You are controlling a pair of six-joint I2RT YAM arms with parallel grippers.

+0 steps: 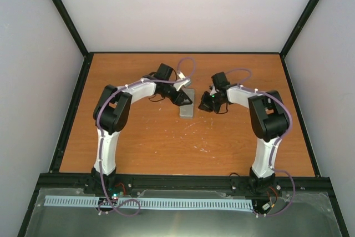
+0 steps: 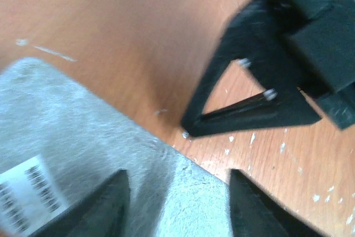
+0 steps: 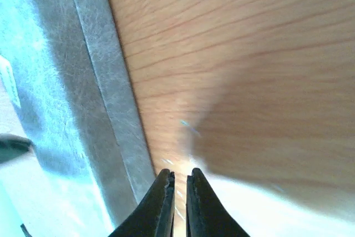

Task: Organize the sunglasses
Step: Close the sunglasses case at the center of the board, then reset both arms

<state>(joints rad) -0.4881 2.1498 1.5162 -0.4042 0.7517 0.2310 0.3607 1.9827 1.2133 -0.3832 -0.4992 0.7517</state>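
The sunglasses are hidden in every view. A grey rectangular case (image 1: 187,109) lies closed on the wooden table, its textured lid filling the lower left of the left wrist view (image 2: 83,131). My left gripper (image 1: 183,97) hovers over the case's middle, its fingers spread open above the lid (image 2: 177,180) with nothing between them. My right gripper (image 1: 208,102) sits low just right of the case with its fingers pressed together and empty (image 3: 180,177); the case's edge (image 3: 105,81) runs along their left. The right gripper's black tip (image 2: 189,128) also shows in the left wrist view.
A white barcode label (image 2: 28,199) is stuck on the case lid. Bare wooden table (image 1: 166,142) stretches toward the arm bases. Black frame rails (image 1: 72,104) and pale walls bound the table at the sides and back.
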